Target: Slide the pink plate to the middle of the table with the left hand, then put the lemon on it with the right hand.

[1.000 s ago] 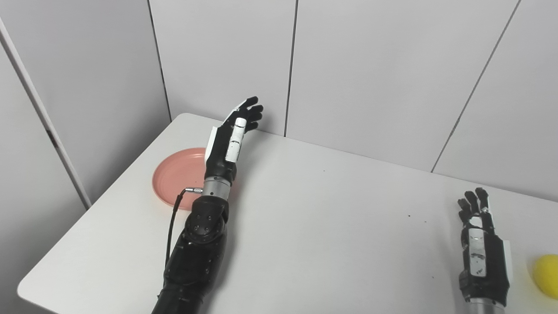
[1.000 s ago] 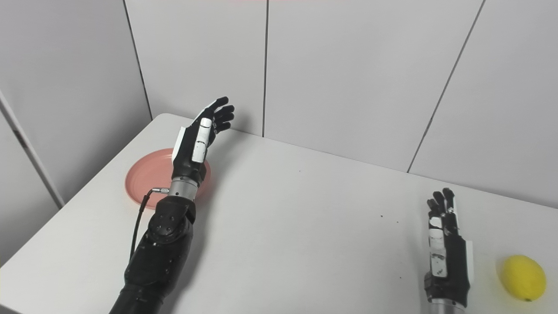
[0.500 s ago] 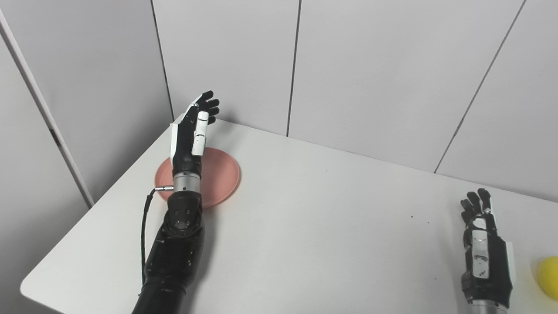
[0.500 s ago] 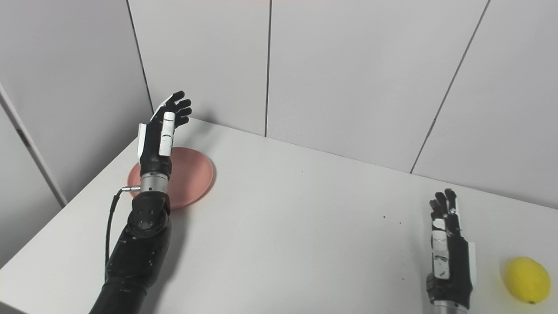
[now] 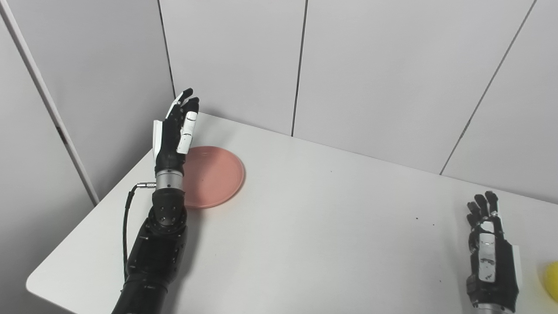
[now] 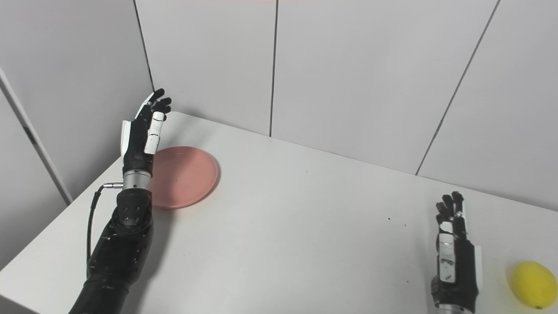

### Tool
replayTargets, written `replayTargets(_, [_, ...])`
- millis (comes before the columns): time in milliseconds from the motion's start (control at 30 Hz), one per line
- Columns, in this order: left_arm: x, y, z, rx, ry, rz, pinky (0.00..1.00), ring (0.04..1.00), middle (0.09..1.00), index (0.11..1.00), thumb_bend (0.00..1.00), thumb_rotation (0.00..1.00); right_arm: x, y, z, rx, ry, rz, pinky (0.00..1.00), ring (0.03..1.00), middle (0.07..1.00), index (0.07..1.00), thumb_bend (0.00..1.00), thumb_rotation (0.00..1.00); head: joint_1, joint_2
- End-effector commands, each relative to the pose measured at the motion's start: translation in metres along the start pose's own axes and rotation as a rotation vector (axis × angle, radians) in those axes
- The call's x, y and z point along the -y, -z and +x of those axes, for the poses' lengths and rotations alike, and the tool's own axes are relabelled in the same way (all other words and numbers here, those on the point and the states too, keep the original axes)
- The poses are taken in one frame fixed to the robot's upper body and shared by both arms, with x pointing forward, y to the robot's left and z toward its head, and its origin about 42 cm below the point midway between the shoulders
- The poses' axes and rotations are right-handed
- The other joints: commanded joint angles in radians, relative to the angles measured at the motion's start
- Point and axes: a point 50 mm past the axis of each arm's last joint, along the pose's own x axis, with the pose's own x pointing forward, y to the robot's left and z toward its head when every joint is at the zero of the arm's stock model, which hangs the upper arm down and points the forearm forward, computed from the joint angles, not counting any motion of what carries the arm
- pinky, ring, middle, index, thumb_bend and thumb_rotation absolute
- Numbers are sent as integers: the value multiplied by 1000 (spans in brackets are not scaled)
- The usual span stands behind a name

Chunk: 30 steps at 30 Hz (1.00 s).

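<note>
Left hand (image 6: 140,131) open, seemingly above pink plate (image 6: 187,176).

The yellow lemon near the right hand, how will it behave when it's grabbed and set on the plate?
The smooth oval yellow lemon lies on its side on the white table, so a nudge would probably roll it. It looks firm enough to grip. On the shallow pink plate, whose rim is low, it may roll off.

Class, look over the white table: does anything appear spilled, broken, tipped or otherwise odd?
Nothing stands out. The round pink plate lies flat and whole near the table's left edge, the yellow lemon sits intact at the far right, and both robot hands, left and right, are open and empty. Only a few tiny dark specks mark the table.
</note>
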Motion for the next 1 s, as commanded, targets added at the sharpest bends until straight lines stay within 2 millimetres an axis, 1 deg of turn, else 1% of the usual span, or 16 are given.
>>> replayTargets(0, [-14, -15, 17, 58, -49, 26, 831, 828, 830, 836, 758, 1000, 5, 17, -19, -74, 8, 11, 1000, 966, 963, 984, 566, 916, 0, -1])
replayTargets(67, [-18, -12, 18, 46, -61, 25, 844, 840, 833, 838, 748, 1000, 5, 17, -19, -76, 7, 11, 1000, 966, 963, 983, 555, 918, 2, -2])
replayTargets(167, [-23, -7, 20, 32, -74, 32, 849, 837, 834, 836, 704, 1000, 5, 16, -18, -70, 1, 3, 1000, 968, 965, 987, 544, 934, 1, -4])
replayTargets(367, [-26, 5, 23, 7, -74, 47, 836, 839, 842, 847, 669, 1000, 4, 16, -15, -67, 4, 3, 1000, 965, 962, 983, 536, 931, -1, -11])
replayTargets(533, [-33, 17, 24, -30, -67, 74, 823, 836, 841, 845, 689, 1000, 3, 16, -13, -67, 7, 6, 1000, 959, 957, 976, 554, 916, -1, -15])
replayTargets(633, [-35, 24, 24, -56, -58, 104, 824, 834, 840, 846, 696, 1000, 3, 16, -13, -68, 7, 8, 1000, 961, 958, 978, 549, 917, -1, -17])
replayTargets(767, [-37, 33, 24, -80, -53, 119, 845, 836, 840, 848, 716, 1000, 2, 15, -12, -65, 6, 7, 1000, 964, 962, 985, 544, 925, -1, -18])
replayTargets(967, [-36, 42, 23, -82, -48, 145, 834, 813, 816, 835, 669, 1000, 2, 15, -13, -67, 8, 14, 1000, 965, 961, 983, 557, 923, 2, -18])
